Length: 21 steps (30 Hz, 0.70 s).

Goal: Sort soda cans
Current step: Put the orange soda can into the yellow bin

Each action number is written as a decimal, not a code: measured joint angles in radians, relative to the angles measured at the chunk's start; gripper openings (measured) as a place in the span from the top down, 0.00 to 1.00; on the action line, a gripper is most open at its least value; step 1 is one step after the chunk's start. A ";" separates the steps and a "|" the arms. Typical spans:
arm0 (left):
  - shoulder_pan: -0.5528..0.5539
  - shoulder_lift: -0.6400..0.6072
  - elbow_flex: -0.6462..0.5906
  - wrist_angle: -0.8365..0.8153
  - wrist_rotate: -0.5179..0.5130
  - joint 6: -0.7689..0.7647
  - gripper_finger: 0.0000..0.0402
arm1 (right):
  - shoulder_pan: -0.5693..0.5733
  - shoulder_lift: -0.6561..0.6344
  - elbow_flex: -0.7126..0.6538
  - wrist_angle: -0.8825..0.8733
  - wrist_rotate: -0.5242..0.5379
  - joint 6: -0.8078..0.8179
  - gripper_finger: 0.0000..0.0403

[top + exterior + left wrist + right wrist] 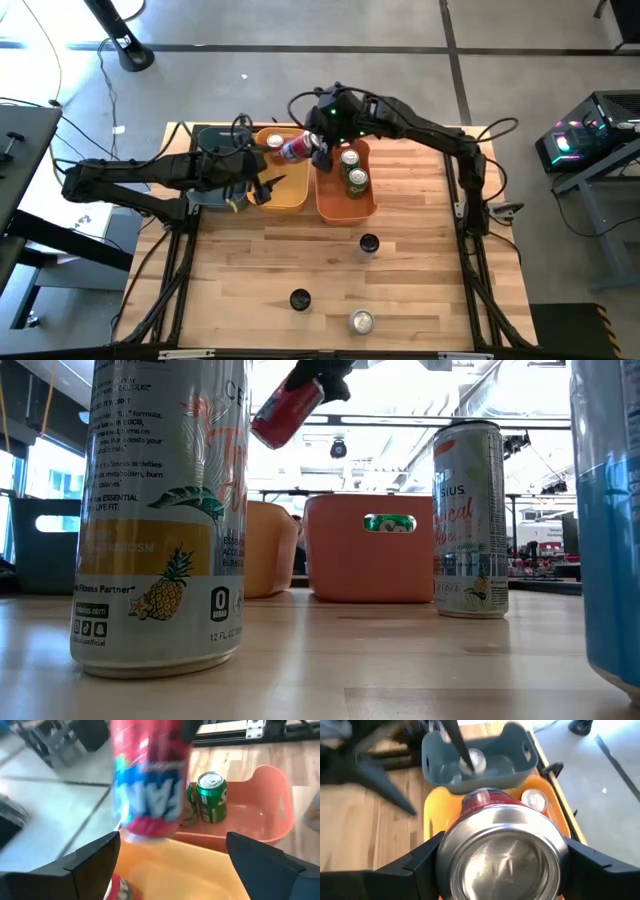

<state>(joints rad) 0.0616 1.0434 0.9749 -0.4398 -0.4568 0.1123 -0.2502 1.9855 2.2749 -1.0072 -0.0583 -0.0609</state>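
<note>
Right gripper (312, 150) jaws clamp a red soda can (294, 149), long axis tilted, above the yellow bin (285, 194), which lies directly below. Left gripper (258, 186) jaws wide, empty, beside it.

Right hand (318, 152) clamped, raised; left hand (262, 189) spread, also raised.
</note>
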 joint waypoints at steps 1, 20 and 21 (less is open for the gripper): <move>0.000 -0.012 0.000 -0.016 0.001 -0.027 0.13 | -0.004 -0.007 0.000 -0.009 -0.002 -0.004 0.30; 0.002 -0.459 -0.433 0.596 0.122 -0.660 0.13 | -0.029 -0.057 0.001 -0.014 -0.135 0.031 0.30; 0.002 -0.448 -0.441 0.651 0.146 -0.671 0.13 | -0.026 -0.057 0.001 0.036 -0.145 0.039 0.30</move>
<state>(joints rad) 0.0631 0.5951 0.5335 0.2117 -0.3106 -0.5589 -0.2764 1.9282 2.2757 -0.9707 -0.2038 -0.0216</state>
